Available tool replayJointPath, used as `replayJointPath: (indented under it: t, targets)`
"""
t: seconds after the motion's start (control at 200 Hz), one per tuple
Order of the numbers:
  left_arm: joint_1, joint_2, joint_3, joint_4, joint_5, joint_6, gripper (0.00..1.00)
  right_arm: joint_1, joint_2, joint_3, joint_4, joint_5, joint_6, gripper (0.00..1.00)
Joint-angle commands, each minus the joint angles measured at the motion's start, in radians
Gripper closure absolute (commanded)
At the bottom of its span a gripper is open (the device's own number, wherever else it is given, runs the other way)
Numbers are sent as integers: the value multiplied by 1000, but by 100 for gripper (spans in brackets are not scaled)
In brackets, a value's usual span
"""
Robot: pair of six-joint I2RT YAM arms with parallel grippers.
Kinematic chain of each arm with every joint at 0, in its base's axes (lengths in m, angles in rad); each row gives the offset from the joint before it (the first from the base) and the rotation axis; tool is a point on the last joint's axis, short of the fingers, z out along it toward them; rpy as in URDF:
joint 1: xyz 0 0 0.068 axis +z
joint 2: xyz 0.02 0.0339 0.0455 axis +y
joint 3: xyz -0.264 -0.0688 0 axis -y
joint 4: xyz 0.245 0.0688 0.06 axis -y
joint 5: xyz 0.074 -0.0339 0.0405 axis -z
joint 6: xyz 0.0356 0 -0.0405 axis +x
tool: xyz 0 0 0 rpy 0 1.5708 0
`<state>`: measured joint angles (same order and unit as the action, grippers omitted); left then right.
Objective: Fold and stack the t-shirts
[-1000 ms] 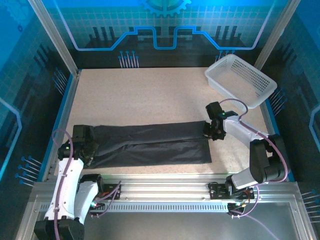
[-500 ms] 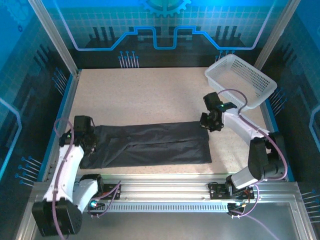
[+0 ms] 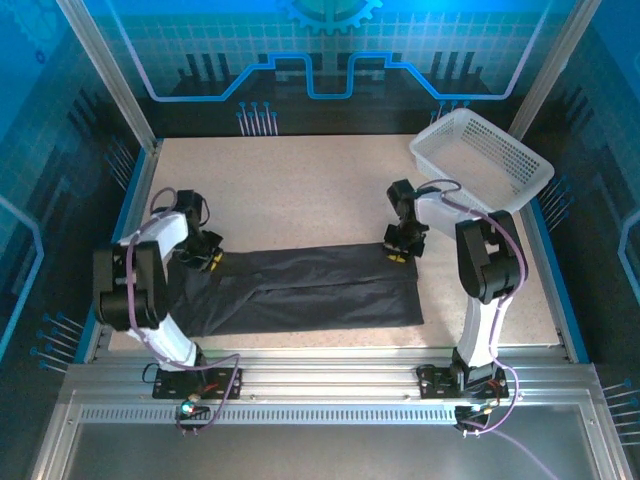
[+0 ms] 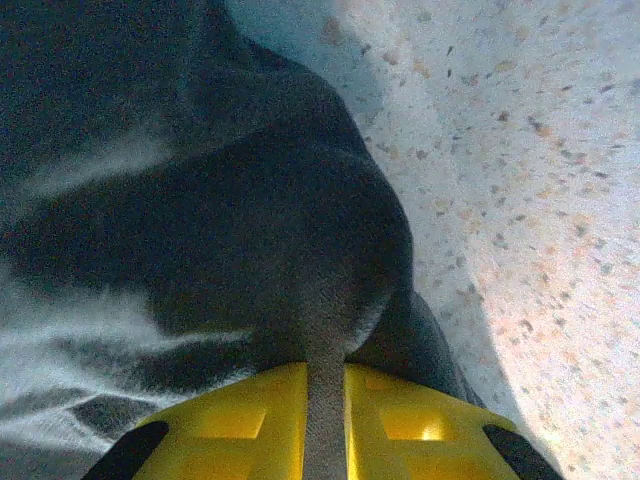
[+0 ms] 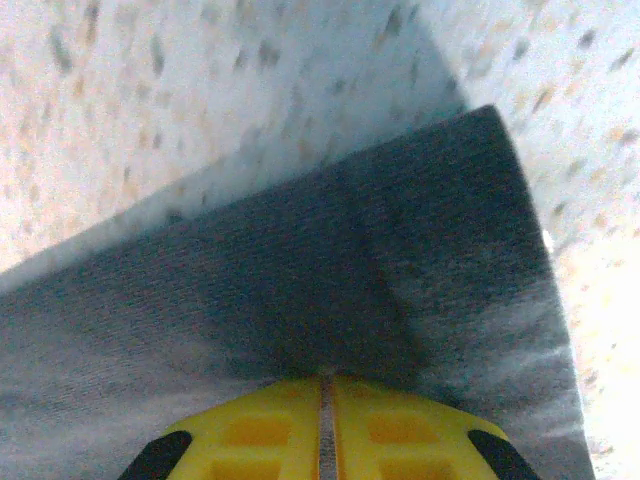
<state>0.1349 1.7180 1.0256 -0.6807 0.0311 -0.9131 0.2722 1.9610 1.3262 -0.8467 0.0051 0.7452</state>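
A dark charcoal t-shirt (image 3: pixel 300 290) lies folded into a long strip across the near half of the table. My left gripper (image 3: pixel 207 258) sits at the strip's far left corner. In the left wrist view its yellow fingers (image 4: pixel 240 420) are slightly open over the t-shirt (image 4: pixel 250 230). My right gripper (image 3: pixel 399 250) is at the far right corner. Its yellow fingers (image 5: pixel 250 430) are nearly closed on top of the t-shirt (image 5: pixel 330 280), inside its edge, and the cloth spreads away from them over the speckled table.
A white lattice basket (image 3: pixel 481 160) stands tilted at the back right corner. Bare speckled tabletop (image 3: pixel 290 190) lies beyond the shirt. Blue-edged rails and enclosure walls bound the table on the left (image 3: pixel 125 230) and right (image 3: pixel 548 250).
Both arms swung inward and away from me. The left gripper went from the shirt's near left end to its far left corner; the right gripper slid left onto the far right corner.
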Motion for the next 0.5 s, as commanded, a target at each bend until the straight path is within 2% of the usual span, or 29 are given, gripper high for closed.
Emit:
replayJointPath:
  t: [0.0, 0.195, 0.275, 0.32, 0.385, 0.495]
  targets:
    - [3, 90, 91, -16, 87, 51, 82, -65, 93, 89, -99, 12, 1, 86]
    - [3, 275, 306, 35, 193, 101, 79, -134, 295, 392, -187, -59, -66, 85]
    - [3, 305, 394, 43, 196, 132, 76, -146, 360, 537, -217, -76, -112, 83]
    - [3, 292, 426, 49, 188, 151, 73, -144, 405, 624, -235, -71, -142, 82]
    - [0, 232, 422, 78, 177, 185, 66, -131, 394, 677, -231, -43, -182, 79]
    - [0, 97, 335, 124, 184, 277, 59, -109, 253, 591, -103, -80, -237, 65]
